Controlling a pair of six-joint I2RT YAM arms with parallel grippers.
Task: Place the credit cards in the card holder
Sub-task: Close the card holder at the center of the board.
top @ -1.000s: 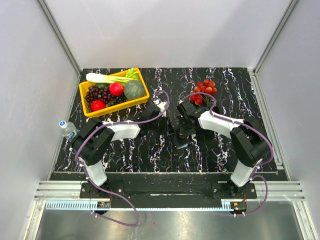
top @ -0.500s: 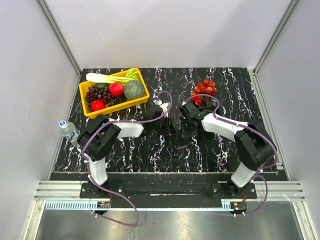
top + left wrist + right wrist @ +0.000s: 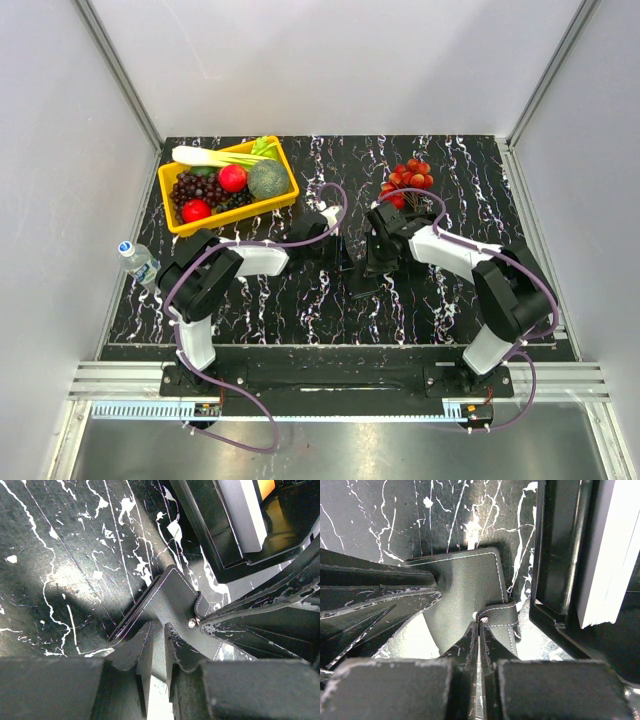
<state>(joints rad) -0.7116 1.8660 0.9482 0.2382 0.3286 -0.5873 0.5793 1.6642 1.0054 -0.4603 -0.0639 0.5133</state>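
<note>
Right wrist cam has my right claw (image 3: 479,628) pinched shut on the snap tab (image 3: 500,615) of the holder (image 3: 465,582), lying flat mid-table dead ahead, while my left claw (image 3: 158,628) clamps its left side.

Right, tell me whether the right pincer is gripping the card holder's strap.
Yes, the right pincer is closed on the strap tab of the card holder.

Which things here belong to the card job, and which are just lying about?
Job: card holder, held by left tool and right tool; black tray beside it.
Lying about: yellow basket of fruit and vegetables, red fruit cluster, water bottle.
</note>
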